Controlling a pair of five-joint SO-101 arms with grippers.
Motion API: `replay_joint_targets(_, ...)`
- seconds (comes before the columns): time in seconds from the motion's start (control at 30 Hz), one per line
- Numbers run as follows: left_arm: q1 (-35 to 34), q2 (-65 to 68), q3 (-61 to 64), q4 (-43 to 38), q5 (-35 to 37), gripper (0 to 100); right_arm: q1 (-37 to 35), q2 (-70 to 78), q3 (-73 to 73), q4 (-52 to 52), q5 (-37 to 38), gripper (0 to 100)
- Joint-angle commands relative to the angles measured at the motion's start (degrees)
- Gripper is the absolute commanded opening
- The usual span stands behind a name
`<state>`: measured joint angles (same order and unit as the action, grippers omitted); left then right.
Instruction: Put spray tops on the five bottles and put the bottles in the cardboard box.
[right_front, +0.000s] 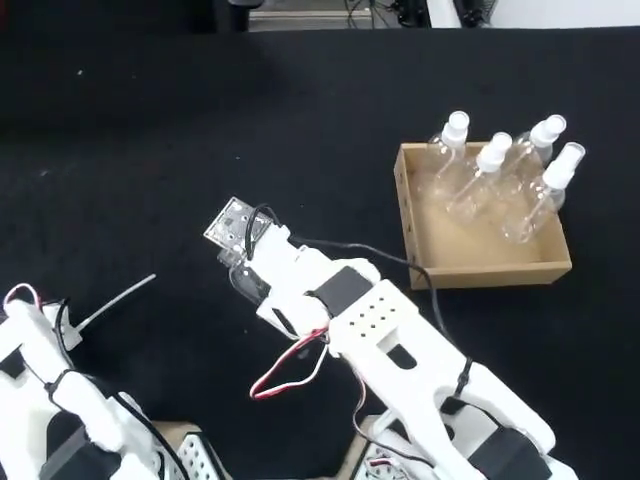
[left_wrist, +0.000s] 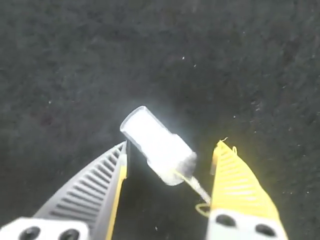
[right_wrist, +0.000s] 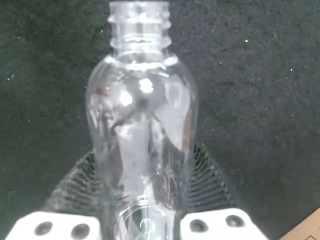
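The right gripper (right_wrist: 146, 152) was clamped on the body of an uncapped bottle (right_wrist: 142, 100), whose open neck pointed away from the wrist over the black mat (right_front: 150, 130). The left gripper (left_wrist: 172, 146) had its jaws apart, with a spray top (left_wrist: 157, 147) between them, its tube toward the wrist. Four capped bottles (right_front: 480, 185) lay in the box (right_front: 485, 265), well apart from both arms.
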<state>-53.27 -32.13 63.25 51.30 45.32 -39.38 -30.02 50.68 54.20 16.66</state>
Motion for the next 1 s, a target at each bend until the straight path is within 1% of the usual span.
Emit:
replay_joint_targets(0.0,0.4,-0.1,0.8,-4.0,0.7,25,-0.9,-0.8,0.1,-1.1,-0.5,1.1)
replay_joint_targets(0.27,0.4,-0.1,1.7,-4.4,0.7,25,-0.9,-1.0,0.4,-1.1,-0.5,1.1)
replay_joint_targets(0.33,0.4,-0.1,1.5,-4.4,0.7,20,-0.9,-1.0,0.4,-1.1,-0.5,1.1)
replay_joint_targets(0.47,0.7,-0.2,1.0,-5.3,0.4,4,-0.9,-1.0,0.4,-1.1,-0.6,1.1)
replay_joint_targets(0.5,1.2,-0.2,0.9,-6.0,0.2,2,-0.9,-1.0,0.4,-1.1,-0.7,1.1)
replay_joint_targets(0.57,2.1,-0.4,0.7,-6.8,-0.4,5,-0.8,-1.0,0.3,-1.1,-0.9,1.1)
replay_joint_targets(0.63,2.9,-0.9,0.5,-8.1,-0.3,5,-0.8,-1.1,0.2,-1.1,-1.0,1.1)
replay_joint_targets(0.73,4.0,-0.9,-2.9,-7.9,-0.3,5,-0.9,-1.5,0.0,-1.1,-1.1,1.1)
replay_joint_targets(0.8,5.4,-0.9,-7.2,-5.1,-0.3,5,-0.8,-3.6,0.2,-1.2,-1.1,1.1)
replay_joint_targets(0.87,8.0,-1.6,-13.8,0.4,-0.3,5,-0.5,-6.6,0.5,-1.3,-3.4,1.1)
replay_joint_targets(0.97,13.9,-3.9,-24.8,9.0,-0.2,5,-0.5,-11.5,1.1,-1.5,-6.1,1.1)
